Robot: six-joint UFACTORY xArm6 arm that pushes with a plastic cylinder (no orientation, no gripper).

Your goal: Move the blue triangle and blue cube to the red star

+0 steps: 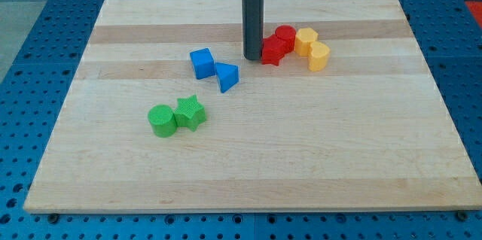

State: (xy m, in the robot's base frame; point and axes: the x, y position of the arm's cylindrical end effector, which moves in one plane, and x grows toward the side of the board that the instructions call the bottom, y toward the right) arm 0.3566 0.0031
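Observation:
The blue cube sits left of the board's middle, and the blue triangle lies touching it on its lower right. The red star lies up and to the right of them, next to a red cylinder. My tip stands on the board just left of the red star, touching or nearly touching it. The tip is up and to the right of the blue triangle, a short gap away.
Two yellow blocks sit right of the red ones. A green cylinder and a green star lie toward the view's lower left. The wooden board rests on a blue perforated table.

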